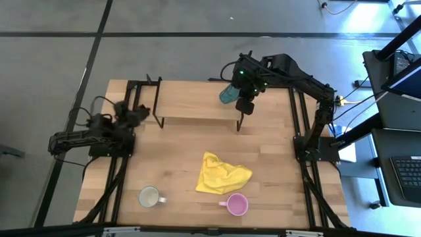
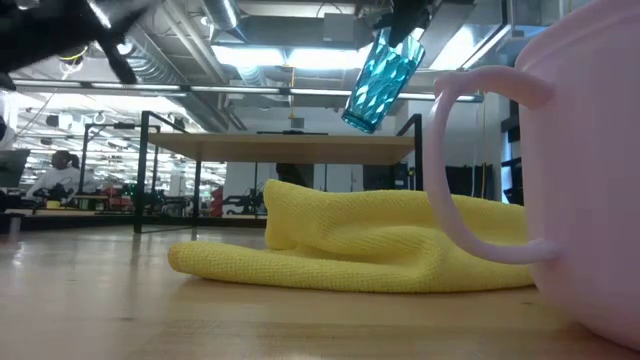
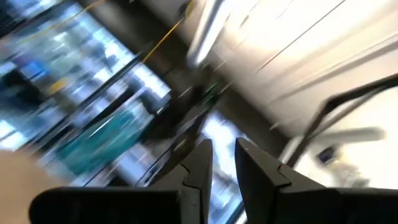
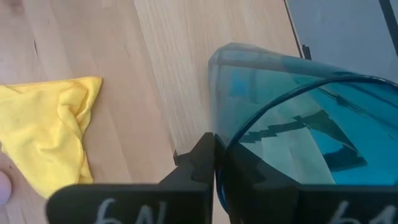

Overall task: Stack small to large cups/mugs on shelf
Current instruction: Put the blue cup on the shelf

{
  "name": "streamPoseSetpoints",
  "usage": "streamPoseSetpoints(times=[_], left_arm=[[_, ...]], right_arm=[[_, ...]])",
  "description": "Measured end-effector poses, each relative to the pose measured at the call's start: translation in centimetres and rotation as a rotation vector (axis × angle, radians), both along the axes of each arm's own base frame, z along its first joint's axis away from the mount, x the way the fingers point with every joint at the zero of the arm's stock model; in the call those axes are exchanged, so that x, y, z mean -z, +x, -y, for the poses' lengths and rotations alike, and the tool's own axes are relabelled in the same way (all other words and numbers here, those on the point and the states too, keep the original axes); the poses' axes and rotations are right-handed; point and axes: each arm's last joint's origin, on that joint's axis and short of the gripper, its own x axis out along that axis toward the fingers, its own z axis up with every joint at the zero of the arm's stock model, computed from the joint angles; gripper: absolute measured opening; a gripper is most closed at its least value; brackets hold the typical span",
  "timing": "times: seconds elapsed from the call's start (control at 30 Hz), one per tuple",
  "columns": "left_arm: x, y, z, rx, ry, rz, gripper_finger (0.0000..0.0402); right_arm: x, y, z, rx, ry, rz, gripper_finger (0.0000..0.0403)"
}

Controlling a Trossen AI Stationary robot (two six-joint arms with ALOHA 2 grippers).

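Observation:
My right gripper (image 1: 242, 92) hangs over the right end of the shelf (image 1: 191, 102), shut on the translucent teal tumbler (image 1: 227, 94). In the low view the tumbler (image 2: 380, 78) hangs tilted above the shelf board (image 2: 280, 148). The white mug (image 1: 150, 196) and the pink mug (image 1: 237, 205) stand upright on the table near its front edge. My left gripper (image 1: 137, 109) is folded back at the table's left side, raised, with a narrow gap between its fingers (image 3: 202, 163) and nothing in it. My right gripper holds the tumbler at its rim (image 4: 219, 146), coming from above and slanting down. One finger (image 4: 202, 158) lies against the outside of the wall; the other is a dark shape behind the translucent wall. The tumbler hangs tilted, base lowest (image 2: 358, 122), clear of the shelf.
A crumpled yellow cloth (image 1: 222, 174) lies on the table between the shelf and the two mugs. The shelf's thin black legs (image 1: 158, 118) stand at its corners. Bare wood stretches left of the cloth.

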Motion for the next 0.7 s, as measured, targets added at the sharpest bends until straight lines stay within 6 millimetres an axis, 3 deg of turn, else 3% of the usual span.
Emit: streamPoseSetpoints(times=[0.13, 0.3, 0.5, 0.6, 0.7], left_arm=[[-3.4, -1.6, 0.3, -0.011, 0.052, 0.141, 0.0064], [-9.9, -1.3, 0.3, -0.119, 0.175, -0.271, 0.0057], [-18.6, 3.2, -0.5, -0.199, 0.536, -0.661, 0.0032], [-19.7, 6.0, -2.2, -0.244, 0.623, -1.053, 0.0020], [-19.7, 9.7, -5.1, -0.195, 0.660, -1.275, 0.0009]], right_arm=[[0.0, 0.0, 0.0, 0.000, 0.000, 0.000, 0.0019], [0.0, 0.0, 0.0, 0.004, 0.001, 0.001, 0.0019], [0.0, 0.0, 0.0, 0.006, 0.002, 0.001, 0.0019], [0.0, 0.0, 0.0, 0.005, 0.001, 0.001, 0.0019], [0.0, 0.0, 0.0, 0.004, 0.001, 0.001, 0.0019]])
